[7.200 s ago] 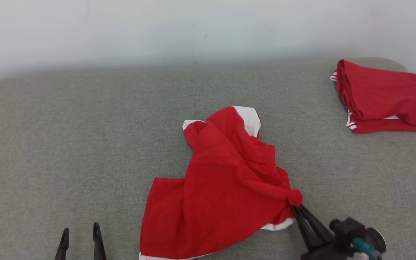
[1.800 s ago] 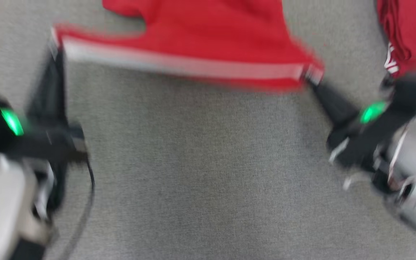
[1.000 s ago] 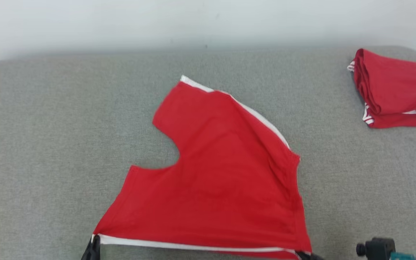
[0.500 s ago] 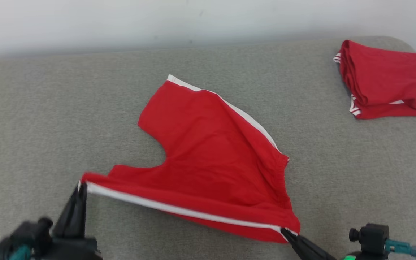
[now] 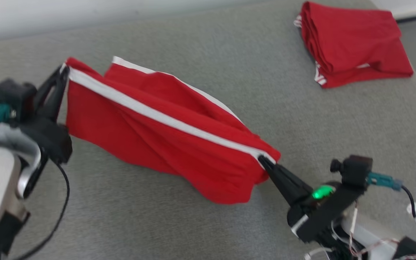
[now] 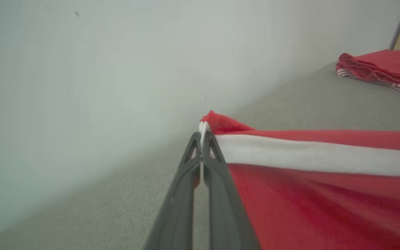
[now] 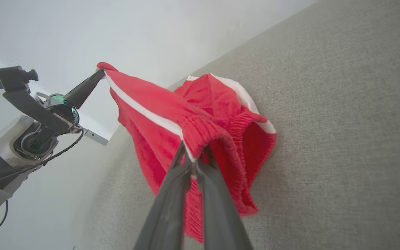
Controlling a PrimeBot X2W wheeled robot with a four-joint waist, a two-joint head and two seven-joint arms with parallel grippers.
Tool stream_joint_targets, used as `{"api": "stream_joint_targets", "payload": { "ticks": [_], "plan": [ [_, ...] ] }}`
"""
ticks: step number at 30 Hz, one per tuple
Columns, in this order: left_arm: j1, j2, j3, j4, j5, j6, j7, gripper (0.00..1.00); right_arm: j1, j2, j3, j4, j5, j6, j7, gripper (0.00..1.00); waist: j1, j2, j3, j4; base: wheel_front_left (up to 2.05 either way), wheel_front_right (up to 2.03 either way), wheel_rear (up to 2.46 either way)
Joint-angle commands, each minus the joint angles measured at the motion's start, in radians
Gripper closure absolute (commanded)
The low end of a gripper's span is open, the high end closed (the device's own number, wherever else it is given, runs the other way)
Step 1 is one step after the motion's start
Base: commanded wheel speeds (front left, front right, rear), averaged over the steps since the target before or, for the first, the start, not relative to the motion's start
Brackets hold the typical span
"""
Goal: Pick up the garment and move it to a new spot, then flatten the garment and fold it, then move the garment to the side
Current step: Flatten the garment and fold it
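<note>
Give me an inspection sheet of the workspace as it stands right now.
Surface: grey cushion, flat.
Job's things: red shorts, stretched between both grippers along the white stripe, mostly lifted, hanging in folds.
Clutter: folded red pile at far right, apart from the shorts.
Grippers: left gripper shut on the stripe's hem end; right gripper shut on the waistband end.
Cables: black cable loops under the left arm; second cable trails by the right wrist; both apart from the shorts.
Surroundings: pale wall behind.
</note>
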Motion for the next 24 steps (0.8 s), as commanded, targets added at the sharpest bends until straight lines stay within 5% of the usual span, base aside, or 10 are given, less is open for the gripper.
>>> {"api": "stream_joint_targets", "payload": {
  "ticks": [1,9,20,22,23,24],
  "plan": [
    [-0.059,0.016,-0.037,0.034,-0.014,0.003,0.012,1.00,-0.036,0.026,-0.002,0.023,0.002,-0.002,-0.003,1.00,-0.0002,-0.0002,0.083,-0.074,0.00,0.00,0.00],
    [-0.282,0.064,-0.223,0.222,-0.029,0.004,0.034,1.00,-0.137,0.100,-0.010,0.102,-0.040,-0.002,-0.004,1.00,-0.0002,-0.0002,0.155,-0.124,0.00,0.00,0.00],
    [-0.387,0.039,-0.349,0.425,-0.086,0.004,-0.040,1.00,-0.162,0.164,-0.041,0.167,-0.125,-0.002,-0.004,1.00,-0.0002,-0.0002,0.171,-0.142,0.00,0.00,0.00],
    [-0.394,0.026,-0.370,0.457,-0.094,0.004,-0.059,1.00,-0.160,0.171,-0.042,0.169,-0.139,-0.002,-0.004,0.40,-0.0002,-0.0002,0.164,-0.140,0.00,0.00,0.00],
    [-0.396,0.021,-0.379,0.472,-0.097,0.004,-0.068,0.81,-0.157,0.172,-0.042,0.169,-0.144,-0.002,-0.004,0.00,-0.0002,-0.0002,0.160,-0.138,0.00,0.00,0.00],
    [-0.398,0.018,-0.388,0.488,-0.096,0.004,-0.078,0.00,-0.154,0.171,-0.044,0.170,-0.152,-0.002,-0.004,0.00,-0.0002,-0.0002,0.154,-0.136,0.00,0.00,0.00]
  ]
}}
